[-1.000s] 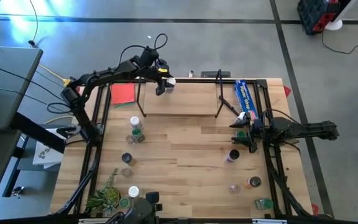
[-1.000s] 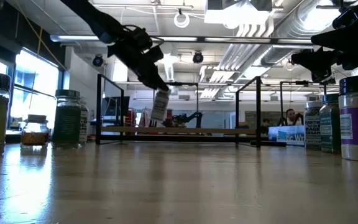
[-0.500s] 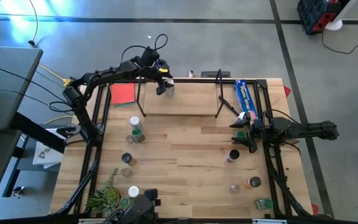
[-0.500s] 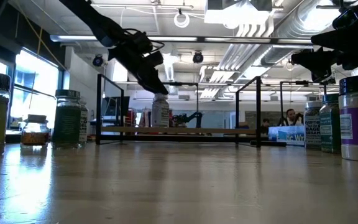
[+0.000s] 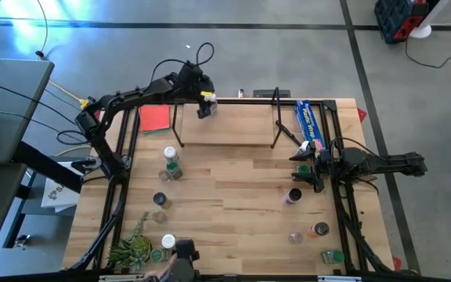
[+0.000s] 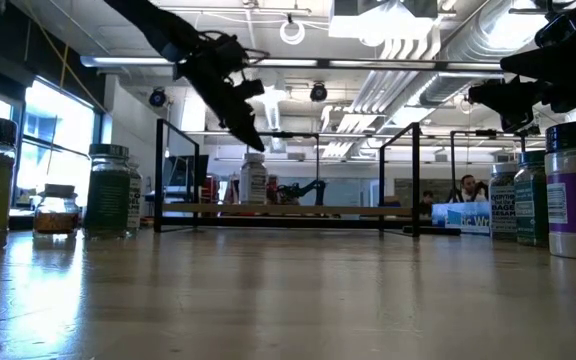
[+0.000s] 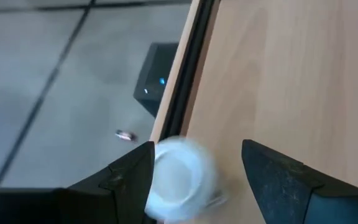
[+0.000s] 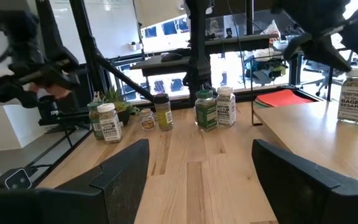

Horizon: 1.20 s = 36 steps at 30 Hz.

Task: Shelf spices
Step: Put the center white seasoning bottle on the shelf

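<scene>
A spice jar with a white cap stands upright on its base on the shelf's wooden board, at its far left end. My left gripper hangs open just above it, slanting down, with a finger on either side of the cap. My right gripper waits open and level at the table's right side. The right wrist view shows the same jar on the board.
More spice jars stand on the table at the left and at the right. A blue box lies beside the shelf's right uprights. A red square lies at the far left, a plant at the near left.
My left gripper has brought the jar, which hung tilted in its fingers, down onto the shelf's board and stood it upright. It has let go and has risen a little, tipping up off the cap. The jar stays standing where it was set.
</scene>
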### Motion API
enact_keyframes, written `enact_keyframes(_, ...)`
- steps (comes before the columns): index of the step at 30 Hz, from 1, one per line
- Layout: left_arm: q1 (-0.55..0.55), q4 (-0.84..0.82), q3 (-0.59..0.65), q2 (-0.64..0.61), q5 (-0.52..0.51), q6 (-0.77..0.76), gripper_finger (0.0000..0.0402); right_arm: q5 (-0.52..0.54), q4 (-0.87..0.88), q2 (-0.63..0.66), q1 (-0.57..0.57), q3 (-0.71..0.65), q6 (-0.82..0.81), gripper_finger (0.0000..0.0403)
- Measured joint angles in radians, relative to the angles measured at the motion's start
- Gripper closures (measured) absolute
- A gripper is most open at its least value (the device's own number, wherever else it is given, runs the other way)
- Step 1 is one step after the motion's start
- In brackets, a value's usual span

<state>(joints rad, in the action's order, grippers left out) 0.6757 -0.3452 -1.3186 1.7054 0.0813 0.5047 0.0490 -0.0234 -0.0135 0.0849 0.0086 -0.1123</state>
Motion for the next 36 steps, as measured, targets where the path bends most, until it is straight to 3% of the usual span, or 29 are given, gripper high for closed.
enact_keyframes(8,-0.042,0.003,0.000,-0.039,-0.170,-0.139,0.0162,0.000,0.000,0.000,0.000,0.000,-0.001,0.0123)
enact_keyframes(15,0.001,-0.004,0.000,-0.004,-0.160,-0.310,0.0161,0.000,0.000,0.000,0.000,0.000,-0.002,0.0123)
enact_keyframes(26,0.005,0.009,0.000,0.019,-0.154,-0.332,0.0119,0.000,0.000,0.000,0.000,0.000,-0.001,0.0123)
enact_keyframes(36,0.005,0.007,0.000,0.015,-0.157,-0.321,0.0117,0.000,0.000,0.000,0.000,0.000,-0.001,0.0123)
